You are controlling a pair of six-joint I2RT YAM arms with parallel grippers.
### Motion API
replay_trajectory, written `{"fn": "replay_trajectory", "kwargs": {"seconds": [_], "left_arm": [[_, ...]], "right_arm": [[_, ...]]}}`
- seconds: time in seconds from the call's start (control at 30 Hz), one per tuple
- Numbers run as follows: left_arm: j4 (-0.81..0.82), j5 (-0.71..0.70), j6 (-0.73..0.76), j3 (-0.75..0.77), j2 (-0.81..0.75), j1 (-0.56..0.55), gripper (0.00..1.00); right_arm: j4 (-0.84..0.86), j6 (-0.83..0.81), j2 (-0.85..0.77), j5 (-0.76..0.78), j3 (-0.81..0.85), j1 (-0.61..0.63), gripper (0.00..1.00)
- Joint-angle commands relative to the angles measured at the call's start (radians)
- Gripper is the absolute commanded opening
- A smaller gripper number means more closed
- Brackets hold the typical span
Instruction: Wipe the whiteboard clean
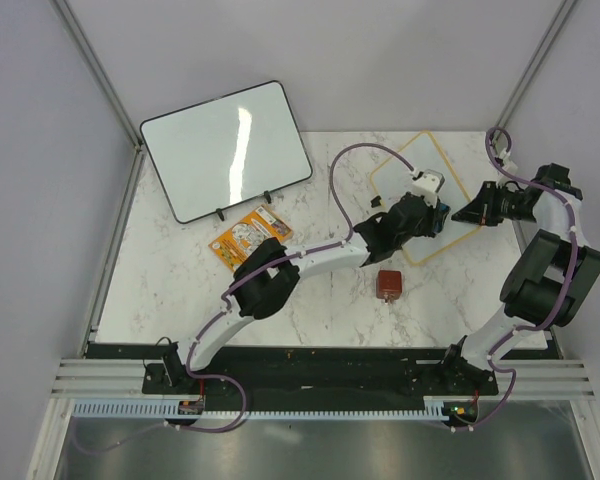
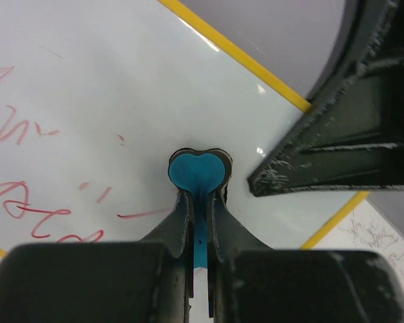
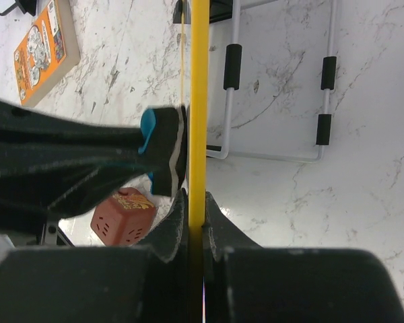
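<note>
The small whiteboard (image 1: 401, 172) with a yellow frame is held up at a tilt above the back right of the table. In the left wrist view its white face (image 2: 121, 81) shows red handwriting (image 2: 27, 202) at the left. My left gripper (image 1: 437, 218) is over the board, shut on a blue eraser (image 2: 196, 171) that presses on the face; the fingers (image 2: 178, 215) pinch its thin handle. My right gripper (image 1: 468, 215) is shut on the board's right frame edge, which the right wrist view (image 3: 199, 101) shows edge-on between the fingers (image 3: 177, 222).
A larger blank black-framed whiteboard (image 1: 227, 150) stands at the back left. An orange booklet (image 1: 248, 235) lies in front of it. A red-brown cube (image 1: 388, 284) sits near the left arm's wrist. A white wire stand (image 3: 276, 87) with black pads lies under the small board.
</note>
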Motion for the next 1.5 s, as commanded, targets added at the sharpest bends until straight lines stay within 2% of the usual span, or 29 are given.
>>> {"fn": "replay_trajectory", "kwargs": {"seconds": [0.0, 0.3, 0.53, 0.8, 1.1, 1.33, 1.47], "left_arm": [[-0.08, -0.02, -0.102, 0.026, 0.07, 0.114, 0.02], [-0.144, -0.066, -0.147, 0.139, 0.127, 0.187, 0.02], [-0.175, 0.05, -0.196, 0.17, 0.156, 0.188, 0.02], [-0.156, 0.101, -0.209, 0.064, 0.095, 0.067, 0.02], [-0.13, 0.136, -0.312, -0.106, 0.004, -0.066, 0.02], [-0.144, 0.029, -0.386, -0.108, 0.004, -0.218, 0.02], [-0.19, 0.027, -0.439, -0.074, 0.025, -0.231, 0.02]], "right_arm": [[0.01, -0.145, -0.014, 0.102, -0.036, 0.047, 0.0], [-0.084, -0.191, 0.023, 0.112, 0.032, 0.047, 0.0], [-0.159, -0.238, 0.026, 0.127, 0.064, 0.049, 0.0], [-0.167, -0.222, 0.026, 0.129, 0.072, 0.049, 0.0], [-0.153, -0.172, 0.014, 0.151, 0.082, 0.054, 0.0], [-0.127, -0.144, -0.008, 0.161, 0.064, 0.058, 0.0], [-0.113, -0.144, -0.014, 0.155, 0.044, 0.063, 0.0]]}}
